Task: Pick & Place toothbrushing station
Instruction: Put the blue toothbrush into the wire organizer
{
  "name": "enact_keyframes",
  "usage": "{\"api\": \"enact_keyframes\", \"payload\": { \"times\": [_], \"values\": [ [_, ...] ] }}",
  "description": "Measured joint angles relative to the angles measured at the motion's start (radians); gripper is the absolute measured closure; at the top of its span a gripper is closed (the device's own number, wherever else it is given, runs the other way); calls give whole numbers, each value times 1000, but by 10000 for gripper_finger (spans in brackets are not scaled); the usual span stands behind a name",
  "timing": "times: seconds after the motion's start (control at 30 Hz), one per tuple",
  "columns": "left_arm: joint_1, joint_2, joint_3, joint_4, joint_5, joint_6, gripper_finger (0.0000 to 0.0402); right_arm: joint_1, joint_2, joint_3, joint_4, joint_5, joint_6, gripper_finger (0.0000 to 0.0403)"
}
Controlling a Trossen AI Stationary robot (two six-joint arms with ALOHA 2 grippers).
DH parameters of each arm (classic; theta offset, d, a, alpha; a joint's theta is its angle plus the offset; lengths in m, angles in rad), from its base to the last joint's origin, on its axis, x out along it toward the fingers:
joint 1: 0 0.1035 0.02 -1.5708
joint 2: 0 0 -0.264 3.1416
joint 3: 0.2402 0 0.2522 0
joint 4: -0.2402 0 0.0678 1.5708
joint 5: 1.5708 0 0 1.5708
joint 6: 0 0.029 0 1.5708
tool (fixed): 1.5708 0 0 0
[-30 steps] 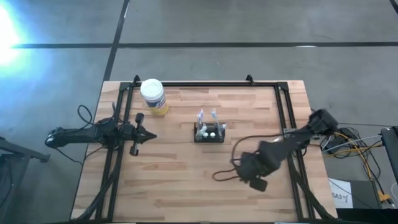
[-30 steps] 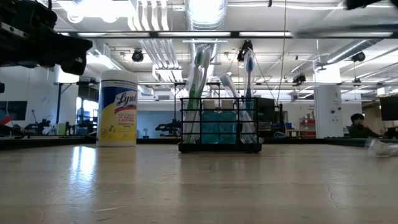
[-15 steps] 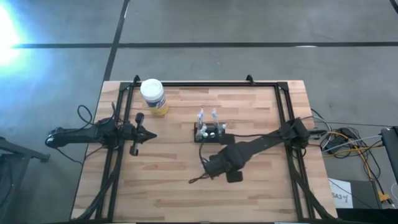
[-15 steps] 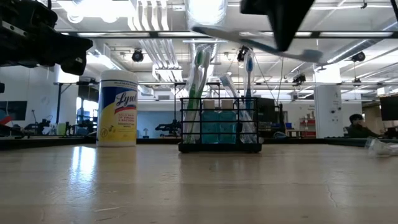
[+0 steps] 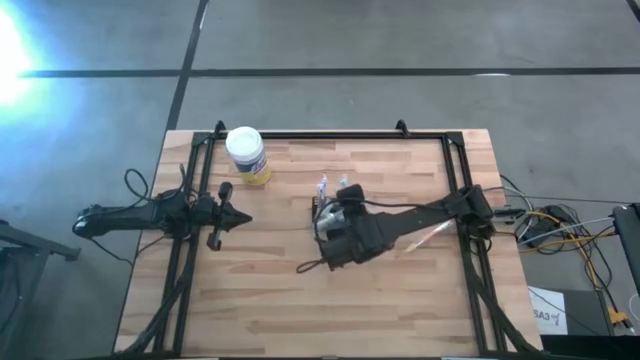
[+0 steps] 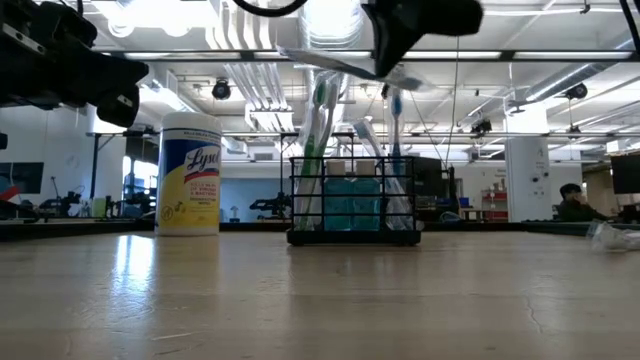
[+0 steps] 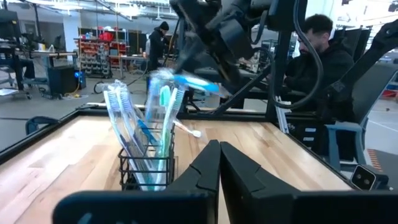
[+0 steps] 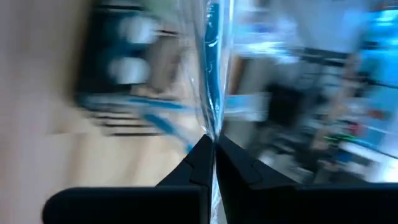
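Two dark arms over a pale wood-plank counter (image 5: 300, 300), high view. Left end effector (image 5: 240, 218) rests near the counter's left side, well apart from the task's thing. Right arm reaches in from the right, its right end effector (image 5: 335, 222) directly over the small black wire toothbrushing station (image 5: 322, 212) at mid-counter, hiding most of it; blue-and-white brush heads show beyond the station. Round white-lidded yellow wipes canister (image 5: 246, 154) stands upright toward the far left corner, apart from the station.

Low view: toothbrushing station (image 6: 353, 200) upright on the counter (image 6: 320, 300), holding several upright toothbrushes (green, white, blue handles) (image 6: 322, 150). Right end effector (image 6: 385, 62) hangs above the station with a clear plastic-wrapped toothbrush (image 6: 340, 62) pinched in its tip, lying roughly level over the brush tops. Canister (image 6: 189, 174) stands just left of the station, not touching. Left arm shows dark at upper left.

Left wrist view: left end effector (image 7: 219, 163) fingers pressed together, nothing between them. Station (image 7: 148, 174) ahead, brushes leaning; right end effector (image 7: 186, 71) above it holding the wrapped toothbrush (image 7: 186, 84). A seated person (image 7: 326, 62) in dark clothing beyond the counter; another person (image 7: 158, 43) farther off.

Right wrist view: heavily blurred; right end effector (image 8: 210, 152) fingers closed on the clear-wrapped toothbrush (image 8: 210, 74); station (image 8: 121, 68) a dark blur beside it.
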Motion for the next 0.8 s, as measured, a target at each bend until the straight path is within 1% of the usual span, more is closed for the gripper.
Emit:
{"api": "enact_keyframes", "payload": {
  "times": [0.07,0.13,0.2,0.3,0.43,0.5,0.57,0.63,0.73,0.8],
  "values": [
    [0,0,0,3,0,-2,385,0,-1,0,15,85,-29,392],
    [0,0,0,11,3,-31,385,-2,-2,-1,37,130,-62,392],
    [0,3,0,40,24,-85,390,-3,-2,-2,72,133,-98,392],
    [0,13,0,111,86,-149,397,-4,-2,-2,125,133,-137,392],
    [0,32,3,170,97,-232,393,-3,-2,1,170,139,-170,392],
    [0,60,12,166,97,-274,393,-1,-2,7,190,159,-206,392],
    [0,96,25,198,95,-314,396,0,-3,10,223,164,-258,392],
    [0,139,46,231,74,-347,398,0,-3,11,253,197,-300,392],
    [0,218,88,225,59,-354,394,-1,-3,11,305,243,-373,392],
    [0,276,128,226,47,-357,383,-1,-3,11,340,268,-423,392]
  ]
}}
